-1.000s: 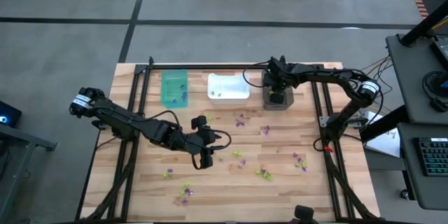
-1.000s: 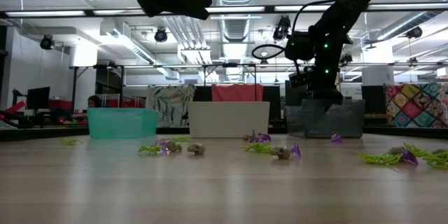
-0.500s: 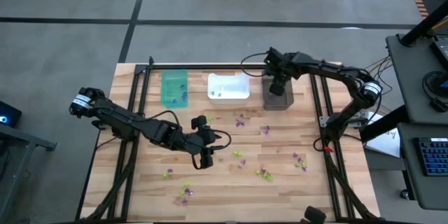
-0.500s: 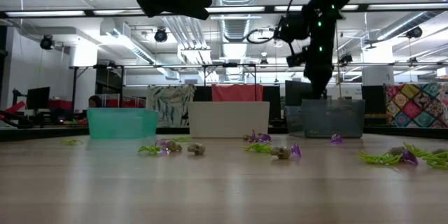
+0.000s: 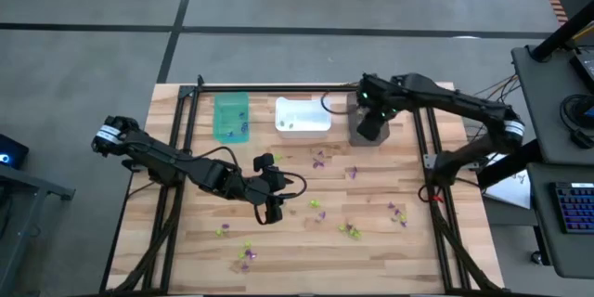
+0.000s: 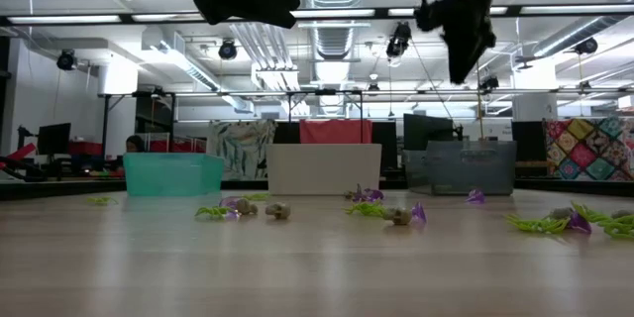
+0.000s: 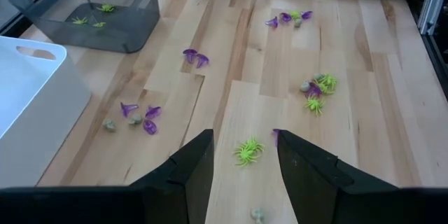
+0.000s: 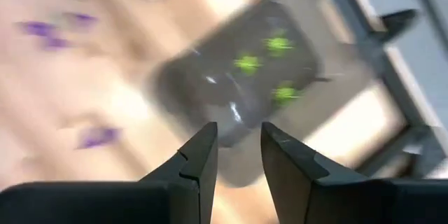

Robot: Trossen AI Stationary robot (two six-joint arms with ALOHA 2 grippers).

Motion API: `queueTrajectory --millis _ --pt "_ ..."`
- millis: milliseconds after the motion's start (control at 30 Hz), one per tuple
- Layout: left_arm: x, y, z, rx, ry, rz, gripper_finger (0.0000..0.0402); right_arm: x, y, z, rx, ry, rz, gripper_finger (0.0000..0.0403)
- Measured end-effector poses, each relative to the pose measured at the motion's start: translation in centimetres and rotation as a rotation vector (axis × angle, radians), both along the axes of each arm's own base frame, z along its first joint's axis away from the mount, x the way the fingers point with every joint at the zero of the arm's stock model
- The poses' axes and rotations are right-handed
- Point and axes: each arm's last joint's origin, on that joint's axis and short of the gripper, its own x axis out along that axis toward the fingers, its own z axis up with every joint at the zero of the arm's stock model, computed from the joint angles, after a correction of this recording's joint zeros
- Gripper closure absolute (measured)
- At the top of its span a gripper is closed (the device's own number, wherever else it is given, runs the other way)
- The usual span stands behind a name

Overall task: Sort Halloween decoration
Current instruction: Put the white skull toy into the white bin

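Lime-green trinket (image 7: 248, 150) lies on the surface directly ahead of the left gripper (image 7: 241, 175), its fingers apart and empty; right gripper (image 8: 236, 155), also parted, hangs above the dark bin (image 5: 368, 130).

Lime-green spiders (image 8: 248, 63) lie in the dark grey bin (image 5: 368, 133); beside it are a white bin (image 5: 303, 116) and a teal bin (image 5: 231, 117); purple trinkets (image 7: 197, 57) dot the pale wooden table (image 5: 297, 241).

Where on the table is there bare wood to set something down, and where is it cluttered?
The table is bare along its left side, between the teal bin and the left arm, and again in the near right corner. The middle and right, from the left gripper to the purple trinkets, are strewn. The far edge holds the white bin and dark bin.
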Motion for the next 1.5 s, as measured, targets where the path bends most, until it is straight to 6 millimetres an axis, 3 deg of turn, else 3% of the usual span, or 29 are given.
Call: queueTrajectory --millis 333,733,1000,1500 --pt "0.2 -0.7 -0.8 -0.046 0.049 -0.086 0.026 -1.4 8.2 0.5 0.061 -0.167 0.114 0.0313" --pt "1.2 -2.5 -4.8 0.054 0.186 -0.188 0.026 -0.6 15.6 -3.6 0.123 -0.468 0.396 0.0325" --pt "2.1 -3.1 -7.8 0.079 0.26 -0.191 0.026 -0.3 17.4 -5.8 0.114 -0.572 0.451 0.0326" --pt "3.2 -3.5 -12.5 0.07 0.342 -0.105 0.026 0.5 17.8 -6.8 0.092 -0.552 0.416 0.0321"
